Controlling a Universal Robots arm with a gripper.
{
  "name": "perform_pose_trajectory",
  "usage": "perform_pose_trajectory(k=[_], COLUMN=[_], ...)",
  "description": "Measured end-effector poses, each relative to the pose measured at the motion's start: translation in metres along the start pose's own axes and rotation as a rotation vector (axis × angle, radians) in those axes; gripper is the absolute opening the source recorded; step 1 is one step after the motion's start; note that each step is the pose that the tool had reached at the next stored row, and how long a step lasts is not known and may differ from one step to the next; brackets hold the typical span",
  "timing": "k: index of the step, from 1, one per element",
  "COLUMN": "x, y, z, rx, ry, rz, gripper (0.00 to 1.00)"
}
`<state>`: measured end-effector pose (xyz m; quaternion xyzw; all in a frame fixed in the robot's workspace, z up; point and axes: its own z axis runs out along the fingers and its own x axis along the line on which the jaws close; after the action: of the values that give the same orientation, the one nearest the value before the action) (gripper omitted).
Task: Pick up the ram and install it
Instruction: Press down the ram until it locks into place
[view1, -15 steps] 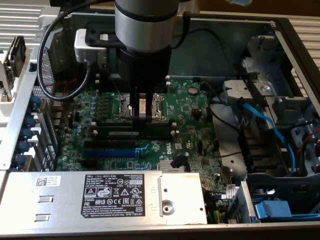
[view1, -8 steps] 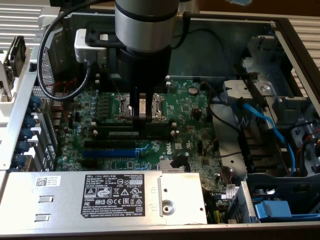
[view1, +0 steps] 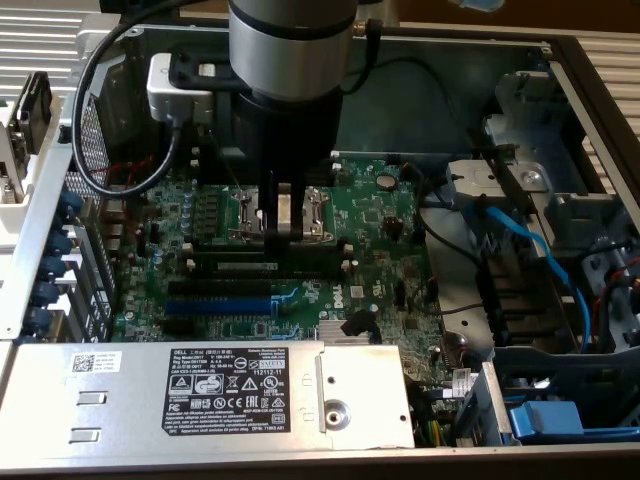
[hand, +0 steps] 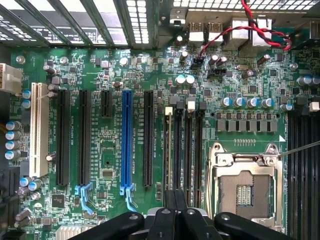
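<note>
One stick of ram (view1: 272, 266) lies in the black memory slots (view1: 268, 262) directly under the gripper (view1: 287, 232), whose fingers are shut with nothing between them, so a good seating looks to need square, even pressure along its edge.

An electronics or computer-assembly workbench setting: an opened desktop computer case (view1: 560, 60) lies on its side, exposing a green motherboard (view1: 380, 230) with an empty processor socket (hand: 245, 187), black memory slots (hand: 187, 150), a blue expansion slot (hand: 127, 142), a labelled power supply (view1: 200, 390) and blue cables (view1: 530, 250), with an industrial robot arm (view1: 290, 50) poised above.
</note>
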<state>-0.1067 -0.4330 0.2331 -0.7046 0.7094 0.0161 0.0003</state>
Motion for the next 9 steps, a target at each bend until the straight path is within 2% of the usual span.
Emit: perform_pose_trajectory(k=[9], x=[0.0], y=[0.0003], z=[-0.0116], rx=[-0.0001], ry=[0.0002], rz=[0.0], gripper=[0.1])
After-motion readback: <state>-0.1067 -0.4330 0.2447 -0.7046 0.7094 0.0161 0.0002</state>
